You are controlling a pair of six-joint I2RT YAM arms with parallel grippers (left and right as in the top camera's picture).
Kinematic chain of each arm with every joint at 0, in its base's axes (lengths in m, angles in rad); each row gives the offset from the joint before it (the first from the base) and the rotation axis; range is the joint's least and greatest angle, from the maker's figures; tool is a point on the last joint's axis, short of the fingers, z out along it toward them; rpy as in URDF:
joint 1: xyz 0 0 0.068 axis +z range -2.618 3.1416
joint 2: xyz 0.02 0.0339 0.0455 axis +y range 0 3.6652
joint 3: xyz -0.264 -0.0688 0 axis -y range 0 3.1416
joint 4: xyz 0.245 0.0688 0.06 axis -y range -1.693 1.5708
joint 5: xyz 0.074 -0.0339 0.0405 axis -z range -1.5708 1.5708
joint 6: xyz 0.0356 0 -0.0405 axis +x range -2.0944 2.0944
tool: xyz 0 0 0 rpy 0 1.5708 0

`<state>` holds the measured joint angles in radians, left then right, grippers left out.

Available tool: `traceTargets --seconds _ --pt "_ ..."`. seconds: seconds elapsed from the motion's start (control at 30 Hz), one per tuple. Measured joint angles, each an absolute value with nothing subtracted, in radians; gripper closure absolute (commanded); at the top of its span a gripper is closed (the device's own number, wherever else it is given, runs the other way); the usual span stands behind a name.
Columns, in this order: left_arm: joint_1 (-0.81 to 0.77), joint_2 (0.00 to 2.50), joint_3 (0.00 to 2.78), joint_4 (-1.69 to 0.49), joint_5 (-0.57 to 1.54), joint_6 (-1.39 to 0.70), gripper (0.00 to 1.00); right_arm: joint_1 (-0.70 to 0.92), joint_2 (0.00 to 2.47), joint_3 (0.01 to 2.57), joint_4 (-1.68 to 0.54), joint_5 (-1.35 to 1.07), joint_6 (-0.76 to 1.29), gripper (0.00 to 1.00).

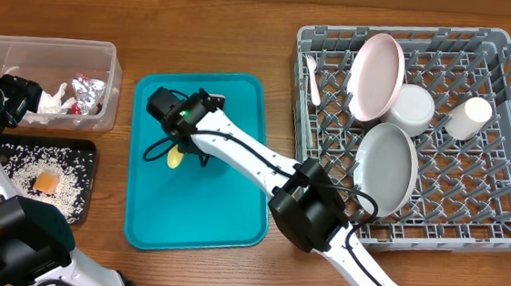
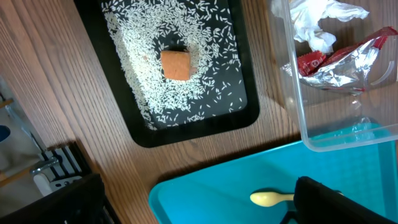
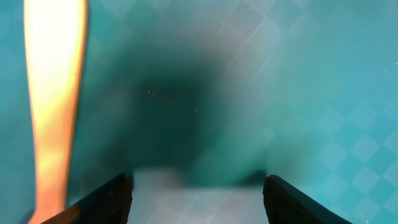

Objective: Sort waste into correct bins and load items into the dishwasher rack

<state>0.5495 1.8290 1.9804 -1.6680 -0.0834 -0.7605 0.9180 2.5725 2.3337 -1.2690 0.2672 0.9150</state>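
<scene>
**DESK:** How does the right arm stand?

**PHOTOGRAPHER:** It reaches from the table's near edge diagonally across the teal tray (image 1: 232, 205), elbow bent beside the dishwasher rack (image 1: 496, 217), wrist tipped down. The right claw (image 1: 175, 142) hangs low over the tray floor, its fingers apart, with nothing clearly clamped between them.

**DESK:** And the cutlery?

**PHOTOGRAPHER:** A pale yellow spoon (image 2: 270, 198) lies on the tray right under that claw. The bowl pokes out on one side and the handle is covered by the black claw body. In the right wrist view a blurred, orange-lit streak runs outside one finger. A pale smear between the fingers is too blurred to name.

**DESK:** The left arm?

**PHOTOGRAPHER:** It is largely cut off at the frame edge. The left claw (image 1: 17, 97) sits spread and empty at the corner of the clear tub (image 1: 53, 43), which holds a napkin and foil wrappers. The black tray (image 1: 91, 176) with rice and an orange cube lies just beside the claw.
</scene>
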Motion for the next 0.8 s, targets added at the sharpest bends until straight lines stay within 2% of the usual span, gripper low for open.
traceTargets --seconds 0.1,0.17,0.23,0.3,0.8 --pt "0.550 1.829 1.980 -1.668 -0.083 -0.760 0.00 0.919 2.572 2.362 -1.188 0.223 0.893 0.46" --pt "0.550 1.829 1.981 -1.668 -0.083 -0.760 0.00 0.922 2.572 2.378 -1.107 0.178 0.865 0.50" --pt "0.550 1.829 1.981 -1.668 -0.083 -0.760 0.00 0.928 2.571 2.383 -1.071 0.142 0.849 0.49" --pt "0.550 1.829 1.981 -1.668 -0.083 -0.760 0.00 0.939 2.571 2.383 -1.062 0.117 0.836 0.43" --pt "0.550 1.829 1.981 -1.668 -0.083 -0.760 0.00 0.957 2.609 2.382 -1.059 0.096 0.826 0.43"
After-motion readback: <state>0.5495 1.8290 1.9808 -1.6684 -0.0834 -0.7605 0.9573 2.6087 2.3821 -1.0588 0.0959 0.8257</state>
